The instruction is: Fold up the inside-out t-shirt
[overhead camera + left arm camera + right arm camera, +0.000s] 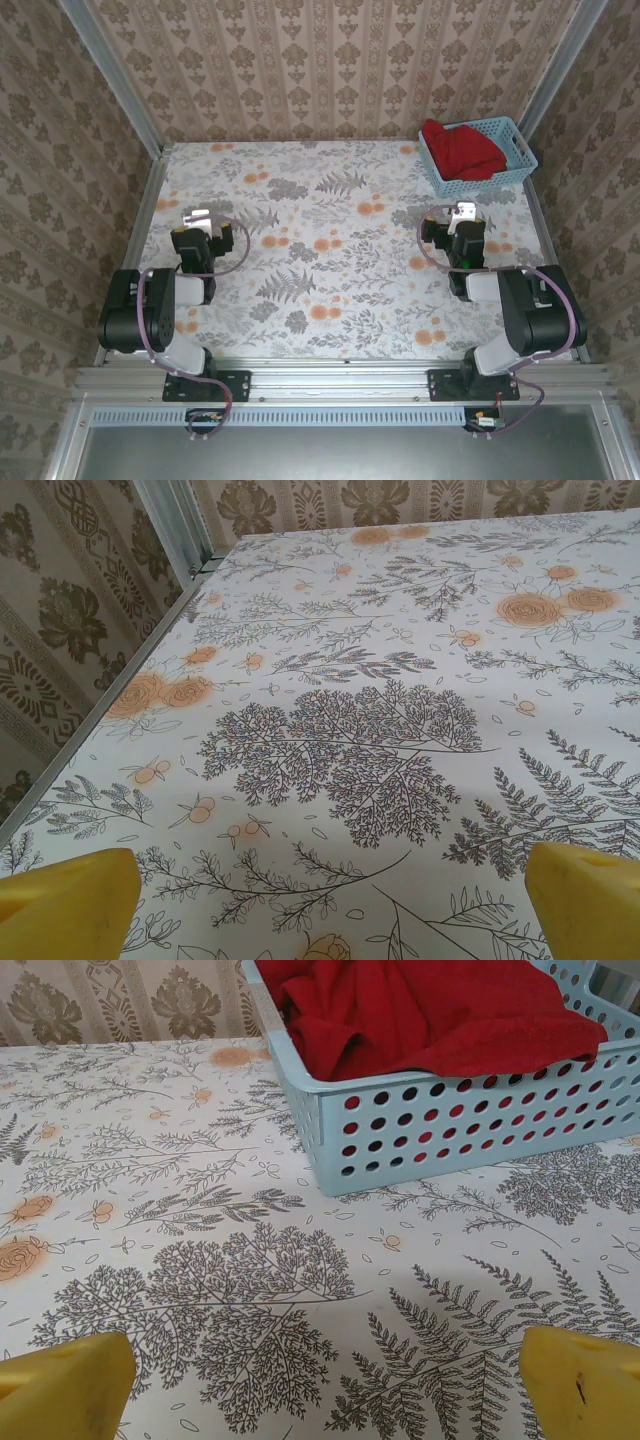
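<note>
no readable text, no labels, no brand marks, no numbers, no signs

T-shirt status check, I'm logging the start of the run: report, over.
Left gripper open, empty, over bare table. Right gripper open, empty, short of basket. T-shirt bunched in basket, unfolded. Nothing in the way.
</note>
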